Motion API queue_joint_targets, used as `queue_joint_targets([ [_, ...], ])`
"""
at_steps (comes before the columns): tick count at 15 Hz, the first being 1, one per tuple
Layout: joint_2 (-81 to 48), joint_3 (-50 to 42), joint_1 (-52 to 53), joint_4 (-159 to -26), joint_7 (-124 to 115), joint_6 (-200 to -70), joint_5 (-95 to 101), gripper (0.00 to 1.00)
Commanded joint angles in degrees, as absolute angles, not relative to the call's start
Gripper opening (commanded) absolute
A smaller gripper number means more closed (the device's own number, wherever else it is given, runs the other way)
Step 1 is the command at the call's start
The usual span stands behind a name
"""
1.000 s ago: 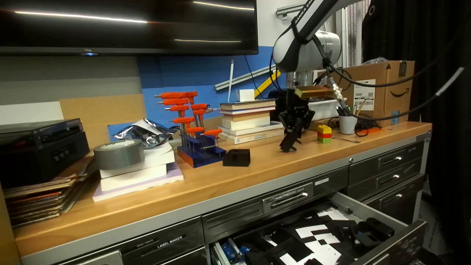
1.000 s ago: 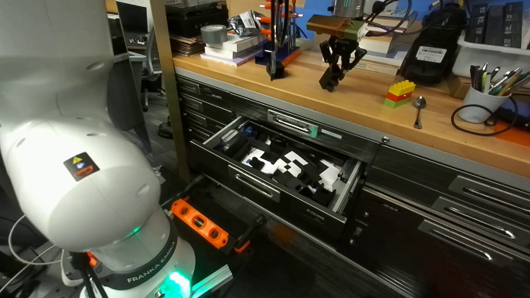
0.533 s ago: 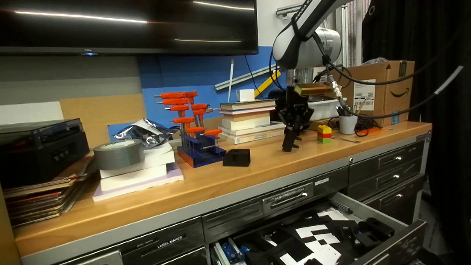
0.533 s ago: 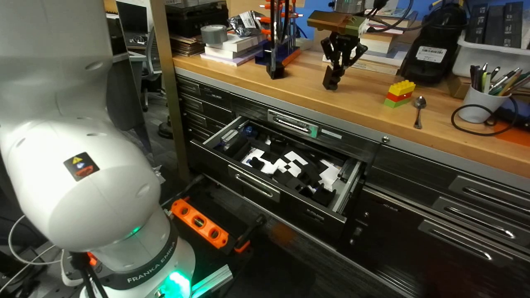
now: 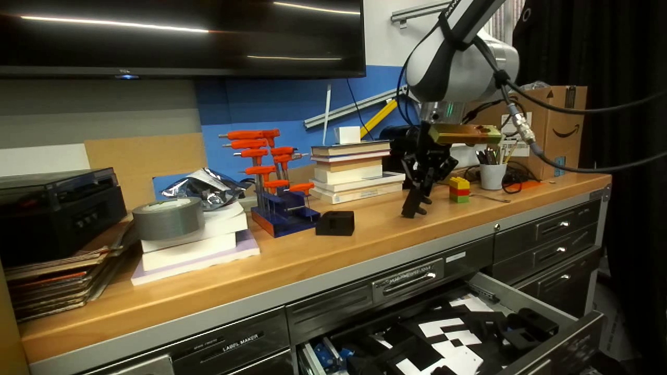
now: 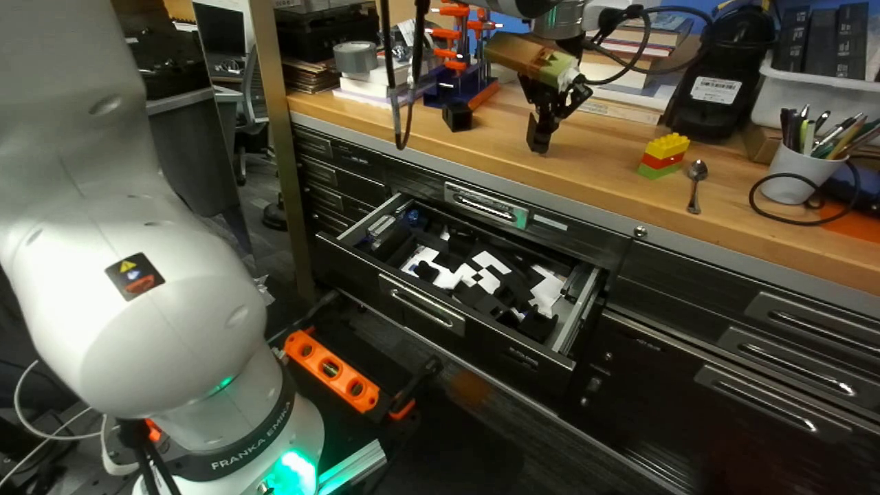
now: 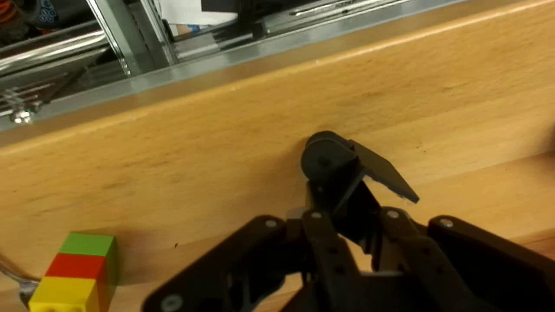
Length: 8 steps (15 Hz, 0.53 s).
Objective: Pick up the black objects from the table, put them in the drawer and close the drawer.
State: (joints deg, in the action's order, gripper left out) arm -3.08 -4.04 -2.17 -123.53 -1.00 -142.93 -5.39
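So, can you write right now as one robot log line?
tool: holding black piece over table | black box: on table | drawer: open | task: unfinished

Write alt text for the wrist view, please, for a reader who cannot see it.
The robot's hand, at lower right, grips a black object with a rounded end over the wooden table. A green, red and yellow brick stack stands at lower left, and part of the open drawer shows at upper left.
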Motion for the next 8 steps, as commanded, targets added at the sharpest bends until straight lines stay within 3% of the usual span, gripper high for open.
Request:
queue_joint_targets([
  [1,7.6,-2.9,-1.6,-136.6,-7.4,-147.0,-3.3,0.20],
  [8,14.8,-0.3,-1.2,-144.9,-9.4,-144.0,-5.2,0.20],
])
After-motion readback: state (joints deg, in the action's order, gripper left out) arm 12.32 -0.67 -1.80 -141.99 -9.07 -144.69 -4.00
